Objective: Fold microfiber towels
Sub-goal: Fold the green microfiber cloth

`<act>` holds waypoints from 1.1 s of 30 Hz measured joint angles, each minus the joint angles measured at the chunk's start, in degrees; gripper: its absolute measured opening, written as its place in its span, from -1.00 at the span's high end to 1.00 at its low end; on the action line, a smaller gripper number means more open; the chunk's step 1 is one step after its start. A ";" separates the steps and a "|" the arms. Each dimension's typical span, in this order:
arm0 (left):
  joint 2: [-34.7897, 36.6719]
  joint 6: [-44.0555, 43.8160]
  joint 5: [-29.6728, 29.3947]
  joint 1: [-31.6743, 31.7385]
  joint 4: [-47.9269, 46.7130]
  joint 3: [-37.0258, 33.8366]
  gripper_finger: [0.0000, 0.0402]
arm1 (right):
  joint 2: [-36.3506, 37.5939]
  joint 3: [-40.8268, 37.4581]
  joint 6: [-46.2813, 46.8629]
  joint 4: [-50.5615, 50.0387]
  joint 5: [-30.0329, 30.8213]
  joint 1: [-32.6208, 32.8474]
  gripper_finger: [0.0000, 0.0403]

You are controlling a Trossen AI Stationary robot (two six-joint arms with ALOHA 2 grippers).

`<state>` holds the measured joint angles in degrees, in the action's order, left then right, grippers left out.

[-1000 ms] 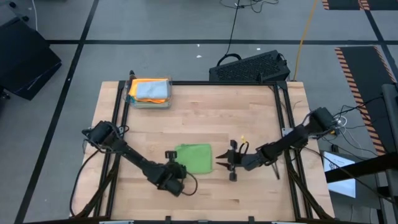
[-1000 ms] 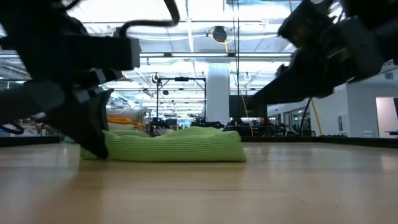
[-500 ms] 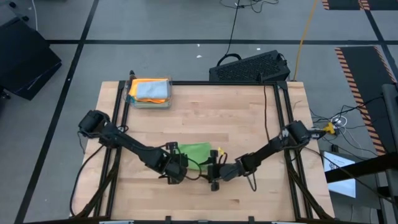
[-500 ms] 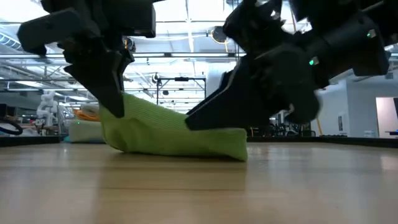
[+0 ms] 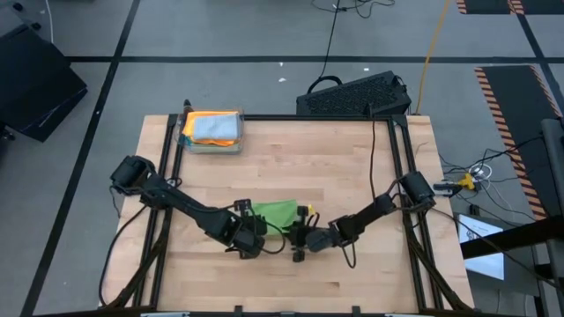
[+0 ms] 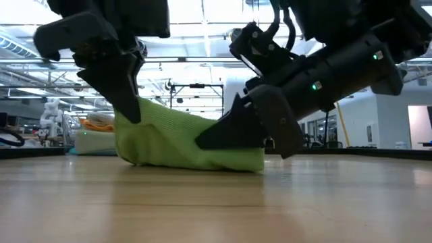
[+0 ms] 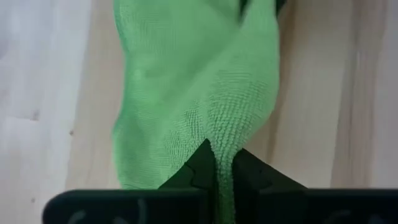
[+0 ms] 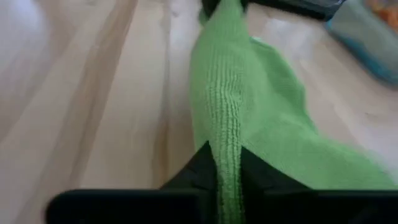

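A bright green microfiber towel [image 5: 274, 213] lies folded near the middle of the table, toward the near edge. Its left end is raised and its right end rests on the wood, as the low view [image 6: 182, 138] shows. My left gripper [image 5: 250, 236] is shut on its near left part. My right gripper [image 5: 302, 238] is shut on its near right part. The other towels, orange and pale blue on top, lie stacked [image 5: 211, 128] at the far left corner. My left gripper pinches a bunched ridge of the green towel [image 7: 222, 158] between its two fingers, coming from above and pointing down. That end [image 6: 138, 115] is lifted off the table, and the cloth slopes down from it. My right gripper pinches a raised fold of the towel [image 8: 225, 155] between its two fingers, coming in low and slanting from the table's right. Several layers seem gathered in the fold. That end of the towel [image 6: 236, 158] stays down on the table.
A clear container [image 5: 211, 145] holds the towel stack at the far left. A black case with a handle lies beyond the table's far edge. Black rails [image 5: 401, 167] run along the table's sides. Bare wood lies between the towel and the stack.
My right gripper has gone toward the table's left and near edge, from a spot to the right of the towel to the towel's right end. My left gripper has risen with the towel's left end, which is now lifted while the right end stays down.
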<state>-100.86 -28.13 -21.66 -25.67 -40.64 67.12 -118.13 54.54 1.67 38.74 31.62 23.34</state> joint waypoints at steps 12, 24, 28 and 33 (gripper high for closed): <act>0.00 -8.07 -8.46 -6.64 -1.18 0.08 -0.04 | 0.33 -0.02 7.11 0.08 -4.87 -2.71 0.97; -9.67 3.14 -18.41 -5.66 19.42 -0.16 -0.56 | 0.33 -0.02 9.44 0.18 -6.38 -4.14 0.98; -12.47 2.30 -18.95 -3.26 16.68 -0.18 -0.47 | 0.33 -0.02 9.44 0.09 -6.40 -4.14 0.98; -13.03 4.18 -17.39 -1.17 15.04 -0.18 -0.10 | 0.33 -0.02 9.27 0.19 -6.43 -4.14 0.98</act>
<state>-113.89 -23.94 -39.05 -26.84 -25.60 66.94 -117.80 54.52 10.94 38.93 25.19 19.20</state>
